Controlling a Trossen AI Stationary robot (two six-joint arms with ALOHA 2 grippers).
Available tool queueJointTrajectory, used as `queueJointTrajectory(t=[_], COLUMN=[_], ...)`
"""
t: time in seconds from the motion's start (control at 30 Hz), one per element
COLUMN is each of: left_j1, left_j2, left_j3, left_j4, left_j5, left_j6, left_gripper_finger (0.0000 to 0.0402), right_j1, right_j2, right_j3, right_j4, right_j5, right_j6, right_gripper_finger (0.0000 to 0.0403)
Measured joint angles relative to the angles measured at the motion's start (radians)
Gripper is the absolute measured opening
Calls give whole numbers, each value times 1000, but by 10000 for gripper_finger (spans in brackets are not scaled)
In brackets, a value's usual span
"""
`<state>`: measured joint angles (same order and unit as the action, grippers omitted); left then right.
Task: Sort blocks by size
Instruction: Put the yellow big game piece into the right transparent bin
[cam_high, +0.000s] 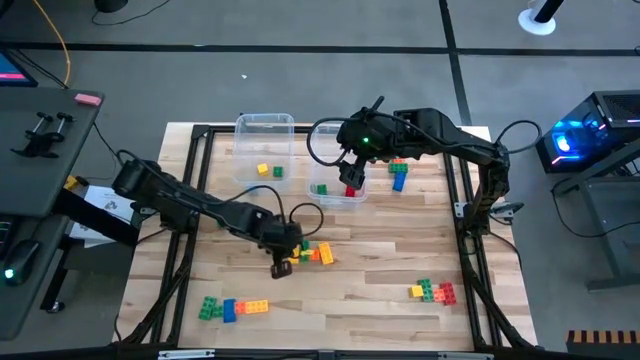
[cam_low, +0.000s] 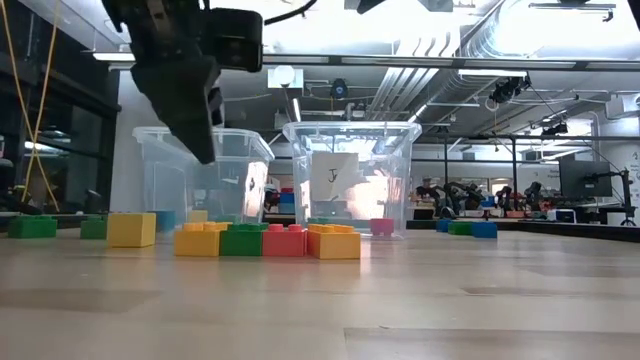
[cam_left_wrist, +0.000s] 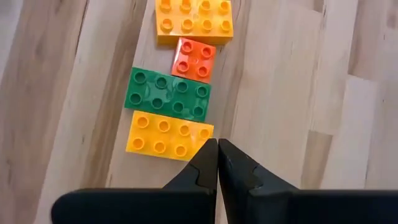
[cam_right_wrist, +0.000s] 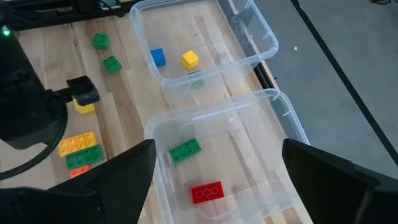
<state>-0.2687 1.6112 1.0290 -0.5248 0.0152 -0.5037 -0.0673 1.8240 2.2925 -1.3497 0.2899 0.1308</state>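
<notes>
A row of joined blocks (cam_left_wrist: 171, 93) lies flat on the table: a yellow long one, a green long one, a short red one (cam_left_wrist: 194, 59) and an orange long one; it also shows in the high view (cam_high: 312, 253). A loose yellow cube (cam_low: 131, 228) sits beside it. My left gripper (cam_left_wrist: 217, 149) is shut and empty, raised above the table (cam_low: 203, 135) by the row's yellow end. My right gripper (cam_right_wrist: 217, 180) is open and empty above the right clear bin (cam_high: 338, 195), which holds a green block (cam_right_wrist: 185, 150) and a red one (cam_right_wrist: 206, 193).
The left clear bin (cam_high: 265, 125) holds a blue cube (cam_right_wrist: 158, 57) and a yellow cube (cam_right_wrist: 190, 60). More blocks lie right of the bins (cam_high: 398, 172), near the front left (cam_high: 235, 308) and near the front right (cam_high: 433, 291). Two green cubes (cam_right_wrist: 106, 53) lie loose on the table.
</notes>
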Motion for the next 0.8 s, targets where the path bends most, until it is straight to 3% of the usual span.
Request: queueJointTrajectory(t=[0.37, 0.8], left_j1=[2, -2], left_j2=[109, 112], left_j3=[-1, -1], left_j4=[136, 96], left_j5=[98, -50], left_j6=[-204, -335], left_gripper_finger=[0, 0], right_j1=[0, 0], right_j2=[0, 0], right_j3=[0, 0], right_j4=[1, 10], right_j5=[0, 0], right_j6=[0, -8], right_gripper_finger=[346, 346])
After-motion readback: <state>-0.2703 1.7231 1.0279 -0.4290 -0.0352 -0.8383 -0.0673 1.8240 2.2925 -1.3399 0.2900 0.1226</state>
